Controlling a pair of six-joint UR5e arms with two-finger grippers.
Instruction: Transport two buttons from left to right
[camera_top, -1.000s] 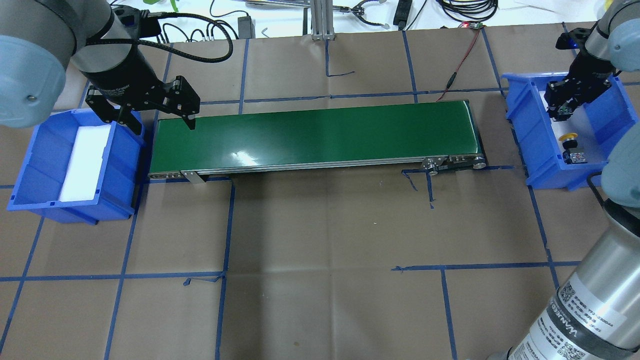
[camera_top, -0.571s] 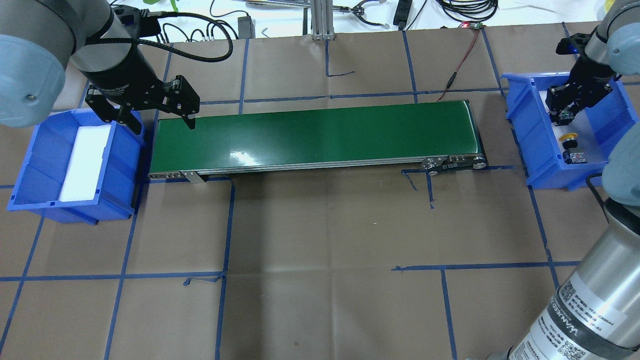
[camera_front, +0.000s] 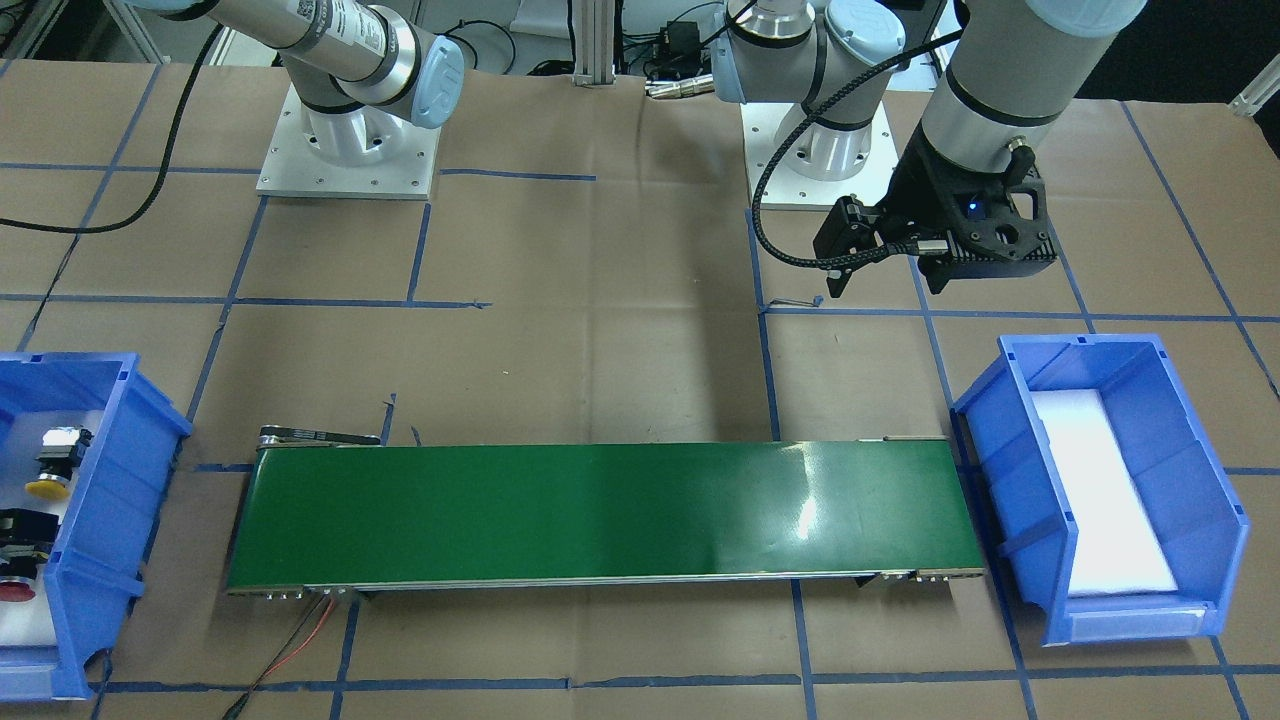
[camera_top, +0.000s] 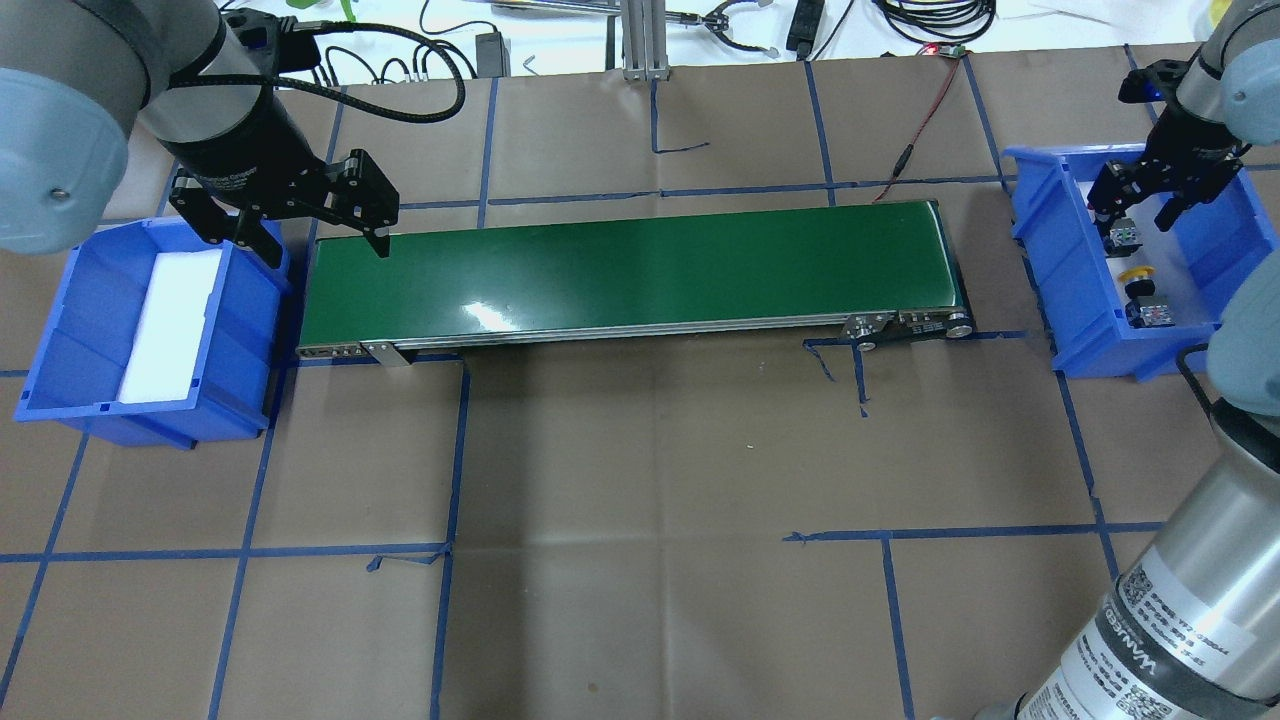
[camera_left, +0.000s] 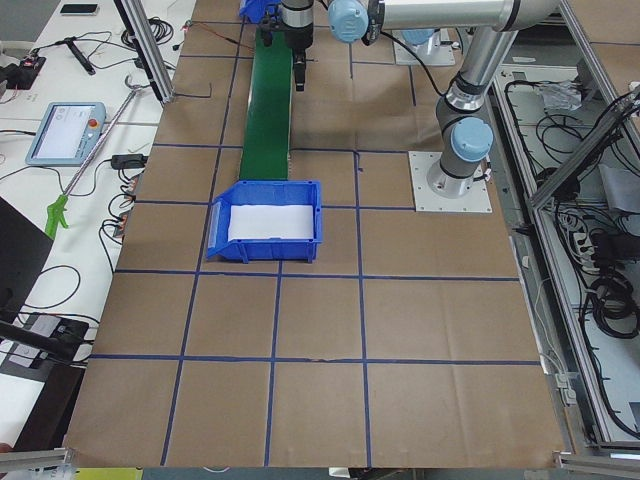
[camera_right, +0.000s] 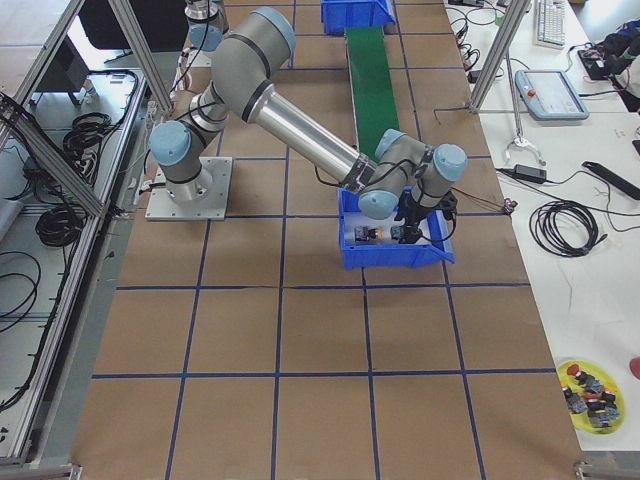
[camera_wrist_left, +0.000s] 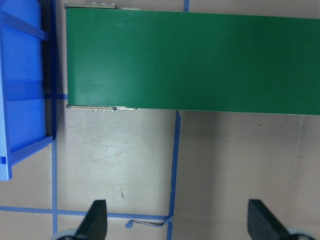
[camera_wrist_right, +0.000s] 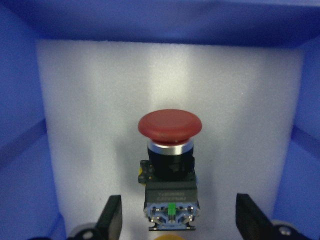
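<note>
Both buttons lie on white foam in the right blue bin (camera_top: 1040, 250). The red-capped button (camera_wrist_right: 170, 125) rests on its side, directly below my right gripper (camera_wrist_right: 179, 220), which is open with its fingers apart from the button on either side. The overhead view shows the red button's body (camera_top: 1122, 235) under the right gripper (camera_top: 1140, 205), and the yellow-capped button (camera_top: 1135, 275) just nearer. The front view has the yellow button (camera_front: 48, 488) and red button (camera_front: 15, 590) at its left edge. My left gripper (camera_top: 325, 245) hangs open and holds nothing, between the left bin and the belt's left end.
A green conveyor belt (camera_top: 630, 265) runs between the bins. The left blue bin (camera_top: 60, 330) holds only a white foam pad. A red-black wire (camera_top: 920, 120) leads to the belt's far right end. Brown paper with blue tape lines covers the table.
My right gripper has opened, let go of the red button in the right bin and drawn back a little. The left arm has not moved.
</note>
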